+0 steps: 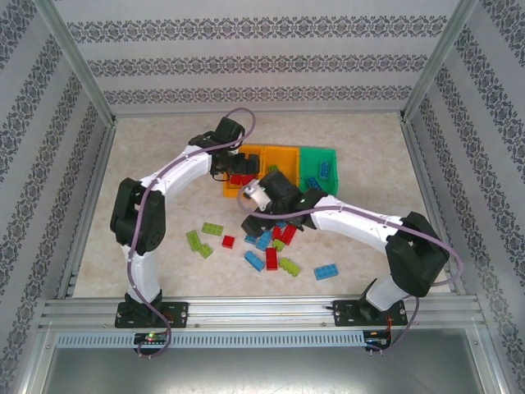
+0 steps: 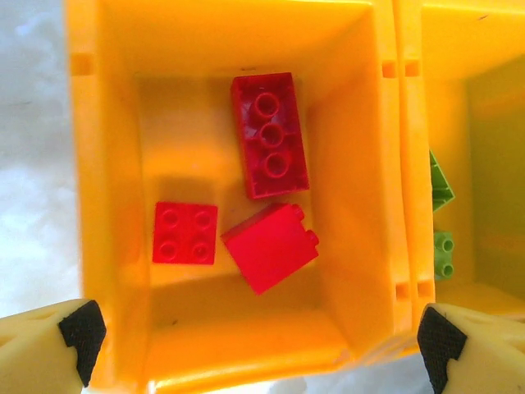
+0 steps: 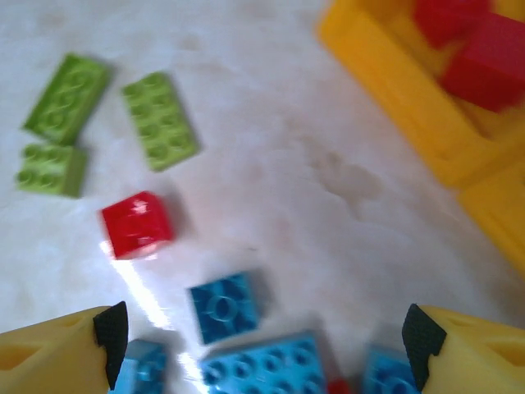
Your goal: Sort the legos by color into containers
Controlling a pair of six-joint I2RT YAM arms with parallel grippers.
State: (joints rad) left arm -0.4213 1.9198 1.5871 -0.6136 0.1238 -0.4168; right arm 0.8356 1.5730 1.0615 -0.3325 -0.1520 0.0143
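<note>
Left wrist view — left gripper [image 2: 261,336] jaws spread wide and empty over the end orange bin [image 2: 98,164]; right gripper [image 3: 264,336] jaws also wide, gripping nothing.
Inside the bin: long red lego [image 2: 271,135] studs down, long axis top-to-bottom of frame, slightly tilted; square red lego [image 2: 185,232] lower left, studs up; tipped red lego [image 2: 269,246] on its side, studs toward the right. Right jaws hang over loose blue legos [image 3: 223,306] at frame bottom — green legos [image 3: 160,121] upper left.
</note>
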